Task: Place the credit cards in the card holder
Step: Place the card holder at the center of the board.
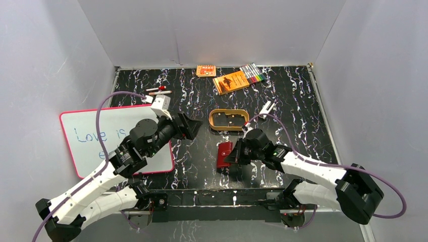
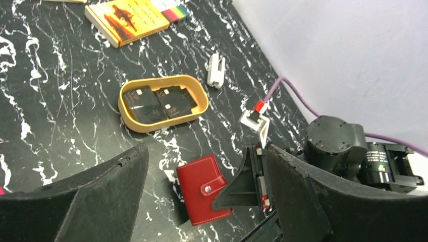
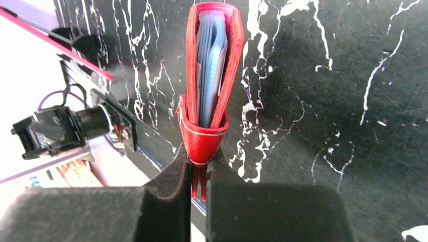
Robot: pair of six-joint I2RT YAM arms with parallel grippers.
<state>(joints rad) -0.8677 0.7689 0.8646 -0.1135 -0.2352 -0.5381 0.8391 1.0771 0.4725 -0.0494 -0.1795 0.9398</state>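
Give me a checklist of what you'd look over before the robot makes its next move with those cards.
1. Wallet held by right gripper: ok, pinched at one edge.
2. Wallet opened: not ok, the snap tab lies fastened across it.
3. Left gripper open and empty: ok.
4. Cards within easy pick-up: ok, two lie flat and uncovered in the tray.
5. Sleeves with room for cards: cannot tell.

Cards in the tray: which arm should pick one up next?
Likely left. The left hand is open and empty near the tray of cards; the right hand is shut on the card holder.
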